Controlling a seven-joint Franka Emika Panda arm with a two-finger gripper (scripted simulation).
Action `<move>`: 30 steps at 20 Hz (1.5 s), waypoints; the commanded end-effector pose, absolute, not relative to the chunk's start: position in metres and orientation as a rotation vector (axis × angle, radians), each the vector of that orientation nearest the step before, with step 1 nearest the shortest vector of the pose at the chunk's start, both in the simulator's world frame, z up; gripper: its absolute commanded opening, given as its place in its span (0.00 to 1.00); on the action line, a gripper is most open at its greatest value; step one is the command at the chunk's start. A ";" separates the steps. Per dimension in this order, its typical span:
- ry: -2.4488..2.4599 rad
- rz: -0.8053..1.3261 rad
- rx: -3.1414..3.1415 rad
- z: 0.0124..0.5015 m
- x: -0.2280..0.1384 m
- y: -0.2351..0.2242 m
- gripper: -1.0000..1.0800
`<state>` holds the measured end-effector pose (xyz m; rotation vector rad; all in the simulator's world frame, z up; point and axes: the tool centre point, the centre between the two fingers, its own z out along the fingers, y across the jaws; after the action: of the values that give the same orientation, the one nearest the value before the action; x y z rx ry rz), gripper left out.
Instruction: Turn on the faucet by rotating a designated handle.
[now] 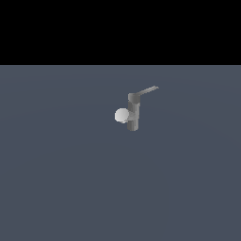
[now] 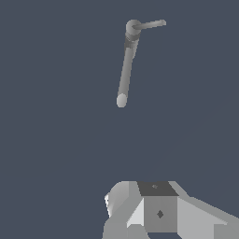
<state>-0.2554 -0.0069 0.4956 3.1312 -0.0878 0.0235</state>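
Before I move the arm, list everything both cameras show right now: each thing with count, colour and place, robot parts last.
faucet: one, dark grey upright post, standing near the middle of the exterior view, nothing touching it.
spout: one, grey with a pale round end, on the post's side toward the exterior view's left.
handle: one, thin grey bar, slanting up from the post's top toward the exterior view's right.
ground: one, flat blue-grey surface under the faucet; black band above it in the exterior view.
gripper: one, light grey with a dark panel, seen only in the wrist view, well apart from the faucet; its fingertips are out of frame, so open or shut cannot be told.
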 end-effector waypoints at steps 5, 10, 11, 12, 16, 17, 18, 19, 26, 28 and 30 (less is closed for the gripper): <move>-0.085 0.029 3.129 0.496 -0.253 -0.011 0.00; -0.071 0.041 3.122 0.496 -0.249 -0.020 0.00; -0.069 0.041 3.121 0.496 -0.249 -0.020 0.00; -0.068 0.041 3.121 0.496 -0.250 -0.020 0.00; -0.080 0.040 3.123 0.496 -0.248 -0.020 0.00; -0.087 0.040 3.124 0.496 -0.247 -0.020 0.00; -0.097 0.040 3.126 0.496 -0.245 -0.020 0.00; -0.109 0.040 3.127 0.496 -0.243 -0.021 0.00; -0.247 0.035 3.140 0.494 -0.218 -0.023 0.00; -0.306 0.032 3.143 0.492 -0.208 -0.025 0.00; -0.375 0.028 3.145 0.490 -0.196 -0.027 0.00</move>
<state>-0.2046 -0.0253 0.4920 3.1438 -0.3248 0.0316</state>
